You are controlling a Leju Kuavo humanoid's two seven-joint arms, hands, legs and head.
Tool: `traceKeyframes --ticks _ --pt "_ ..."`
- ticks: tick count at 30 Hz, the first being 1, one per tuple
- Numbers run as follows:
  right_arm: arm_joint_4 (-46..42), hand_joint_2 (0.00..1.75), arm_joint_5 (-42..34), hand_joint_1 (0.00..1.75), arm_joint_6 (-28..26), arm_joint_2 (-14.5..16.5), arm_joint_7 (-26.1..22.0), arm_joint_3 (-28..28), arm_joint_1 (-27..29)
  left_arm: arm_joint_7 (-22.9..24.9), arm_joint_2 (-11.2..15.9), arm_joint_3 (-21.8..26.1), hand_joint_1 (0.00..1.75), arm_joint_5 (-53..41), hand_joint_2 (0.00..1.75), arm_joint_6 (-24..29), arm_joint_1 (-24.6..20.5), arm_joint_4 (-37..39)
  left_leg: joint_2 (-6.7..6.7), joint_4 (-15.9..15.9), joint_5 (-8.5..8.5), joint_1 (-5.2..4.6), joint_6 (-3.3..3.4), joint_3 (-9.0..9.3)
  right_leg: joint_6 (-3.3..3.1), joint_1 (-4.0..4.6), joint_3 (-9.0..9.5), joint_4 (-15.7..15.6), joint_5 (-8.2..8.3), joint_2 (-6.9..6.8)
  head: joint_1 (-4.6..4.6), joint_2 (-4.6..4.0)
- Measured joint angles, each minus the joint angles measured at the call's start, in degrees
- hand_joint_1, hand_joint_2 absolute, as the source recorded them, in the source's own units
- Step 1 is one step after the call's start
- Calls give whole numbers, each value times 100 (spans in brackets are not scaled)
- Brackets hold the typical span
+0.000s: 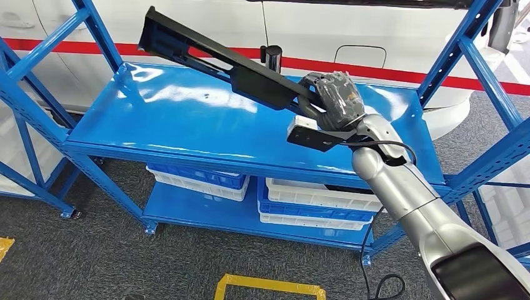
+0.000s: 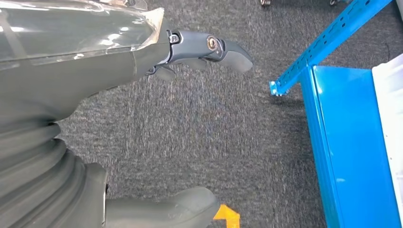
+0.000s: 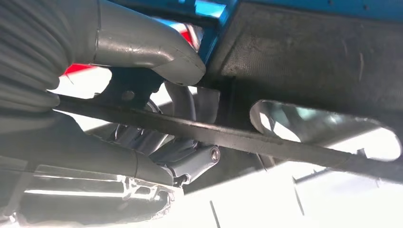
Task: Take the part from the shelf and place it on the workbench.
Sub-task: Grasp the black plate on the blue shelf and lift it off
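1. Part [image 1: 219, 59]: long black piece, gripped at one end by the right hand [image 1: 331, 100], fingers [image 1: 340, 94] wrapped closed around it; the rest is cantilevered well beyond the fingers, tilted up above the shelf [image 1: 187, 125].
2. Grip should be kept firm; far end likely to sag or swing.
3. Upright post [image 1: 100, 31] is to be cleared during withdrawal.
4. Left hand [image 2: 204, 52]: nothing held, fingers apart, hung over the floor.

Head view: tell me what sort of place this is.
Likely a car workshop or parts store: a blue steel shelf with crates below, a white car body behind, and the right hand holding a long black part.
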Motion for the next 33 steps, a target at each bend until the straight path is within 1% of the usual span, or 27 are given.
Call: traceKeyframes --ticks 4,7,13,18,25,33 --pt "-547 175 -6 175 8 -207 1 -38 0 0 7 -21 0 83 175 -2 1 -38 1 0 0 1 -1 0 0 0 0 0 0 0 0 0" --pt "-781 175 -6 175 5 -291 2 -42 6 0 8 -32 0 177 175 -34 1 -66 1 0 0 2 -1 1 0 0 0 0 0 0 0 0" --pt "-981 175 15 175 -2 -329 14 -39 81 11 16 -73 0 323 175 -265 -104 117 1 0 1 3 -1 1 0 0 1 1 0 0 1 0" --pt "-1071 175 66 175 -21 -343 120 -39 148 76 35 -96 0 365 175 -258 -169 324 1 0 0 2 -1 1 0 0 0 0 0 0 0 0" --pt "-1061 175 -21 175 -75 -376 274 -101 190 632 48 -114 0 437 175 -301 -206 469 0 0 0 2 -1 0 0 0 0 0 0 0 1 0" --pt "-975 175 -72 175 -123 -475 311 -308 355 899 62 -229 0 428 175 -488 -216 514 0 0 0 1 0 1 0 0 1 0 0 0 0 0"
